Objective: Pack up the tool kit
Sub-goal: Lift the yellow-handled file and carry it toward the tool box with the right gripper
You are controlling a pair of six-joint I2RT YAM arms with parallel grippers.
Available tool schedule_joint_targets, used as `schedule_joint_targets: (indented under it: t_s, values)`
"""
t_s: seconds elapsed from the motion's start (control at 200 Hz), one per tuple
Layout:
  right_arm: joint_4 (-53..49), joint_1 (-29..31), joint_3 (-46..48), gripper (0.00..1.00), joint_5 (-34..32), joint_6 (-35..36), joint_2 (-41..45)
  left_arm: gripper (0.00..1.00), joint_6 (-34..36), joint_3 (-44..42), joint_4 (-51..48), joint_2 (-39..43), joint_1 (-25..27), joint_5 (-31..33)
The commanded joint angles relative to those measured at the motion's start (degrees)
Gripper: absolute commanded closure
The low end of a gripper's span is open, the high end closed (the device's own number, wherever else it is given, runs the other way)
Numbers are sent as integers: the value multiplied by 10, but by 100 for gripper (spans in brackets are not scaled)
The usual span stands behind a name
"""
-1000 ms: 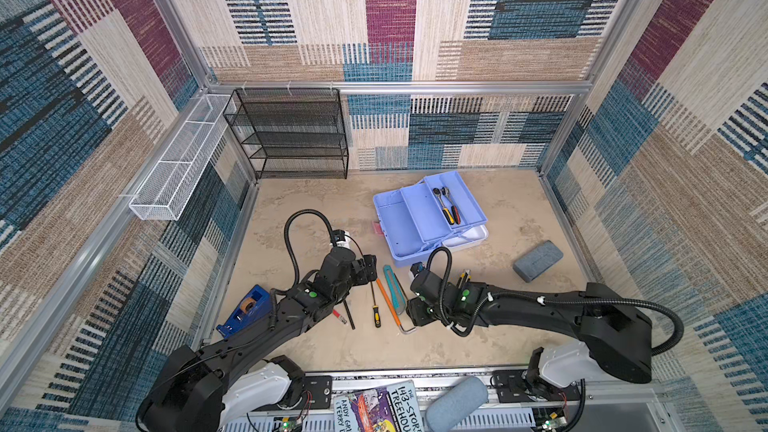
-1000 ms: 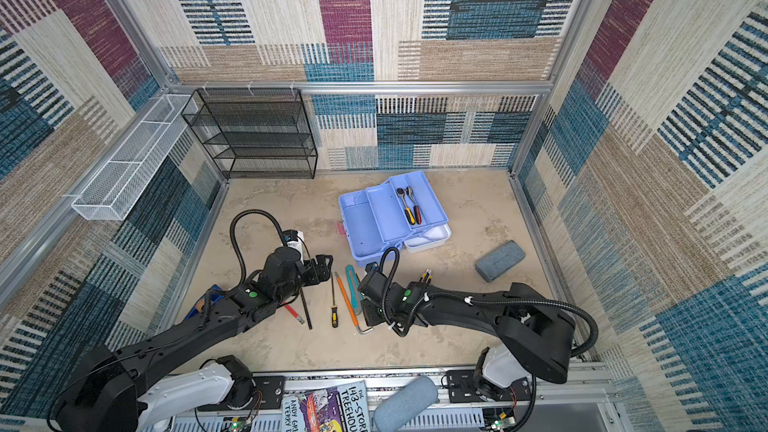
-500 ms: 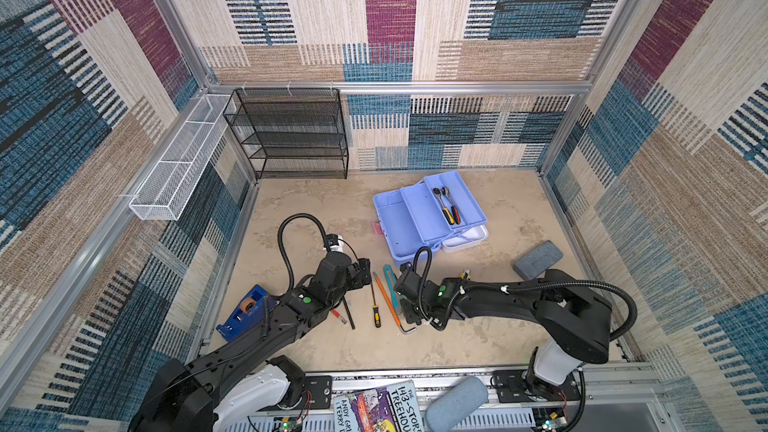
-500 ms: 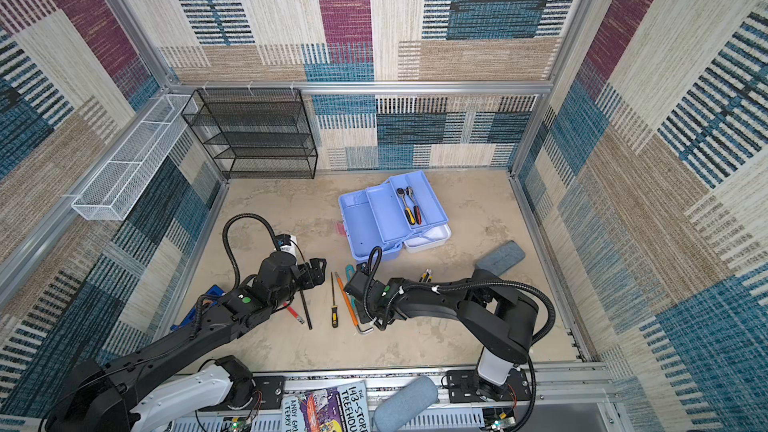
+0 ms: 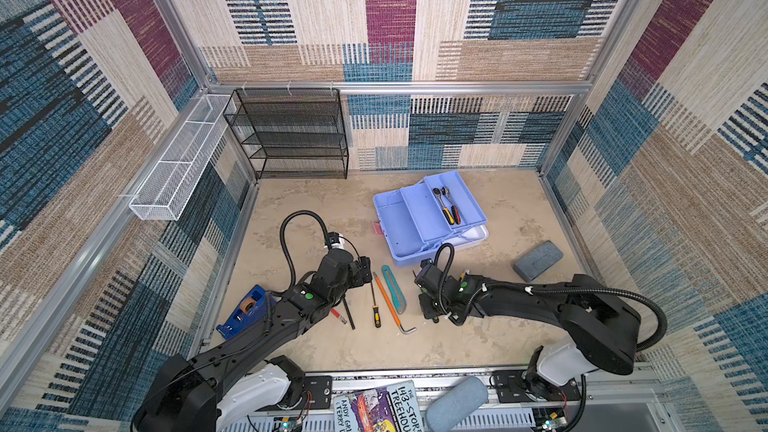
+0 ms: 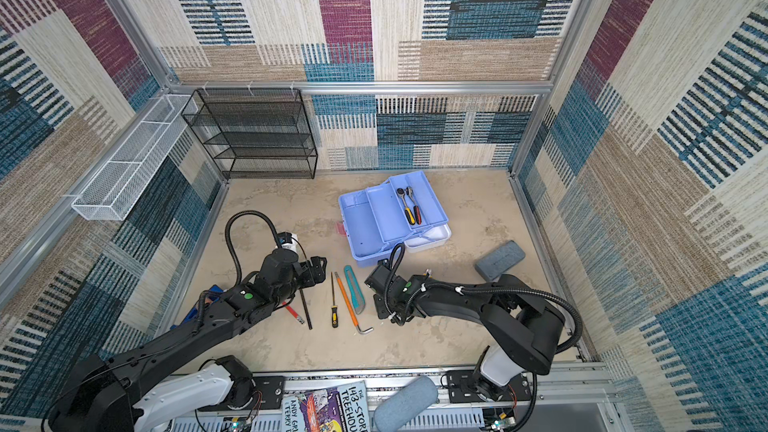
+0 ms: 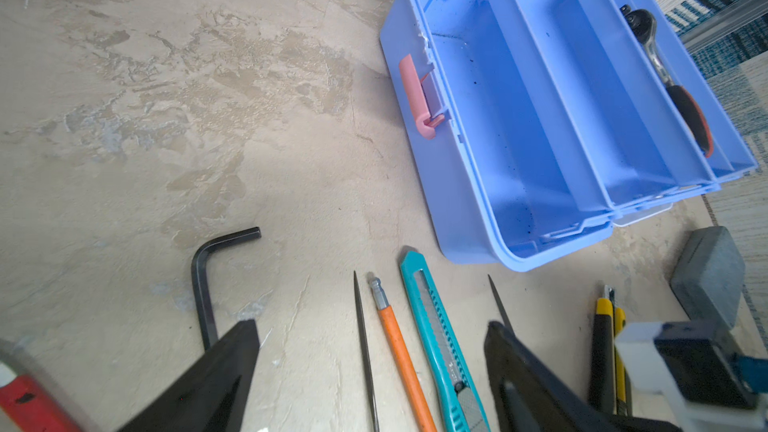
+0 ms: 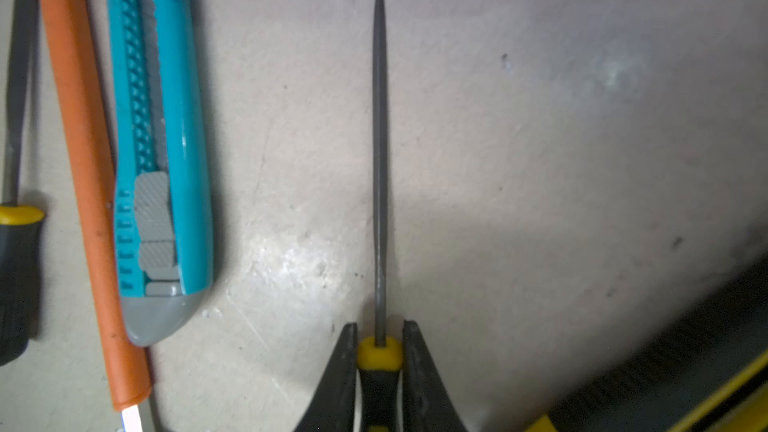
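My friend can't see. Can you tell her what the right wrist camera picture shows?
The right end effector pinches the yellow-and-black handle of a thin grey pointed file lying on the beige table. Beside it lie a teal utility knife and an orange hex key.

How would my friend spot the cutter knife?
Find the open blue box. Just in front of it, long thin things lie in a row. The cutter knife is the only teal one, flat and wide, beside the orange-sleeved key.

The right gripper [image 8: 380, 328] pinches the needle file [image 8: 379, 139] at its yellow collar, near a teal utility knife [image 8: 183, 118].
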State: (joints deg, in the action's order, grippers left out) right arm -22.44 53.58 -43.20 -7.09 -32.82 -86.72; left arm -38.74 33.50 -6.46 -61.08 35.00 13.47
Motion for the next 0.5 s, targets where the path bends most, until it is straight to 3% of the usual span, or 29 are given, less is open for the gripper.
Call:
schedule_joint_targets:
  t_s: [0.0, 0.215, 0.496]
  values:
    - [48, -9, 13, 83, 29, 16, 29, 12, 3, 6, -45, 3, 0, 13]
    - [115, -93, 58, 83, 113, 53, 103, 14, -25, 5, -104, 15, 1, 27]
    - [148, -176, 71, 85, 208, 163, 199, 16, -47, 8, -116, 9, 0, 19]
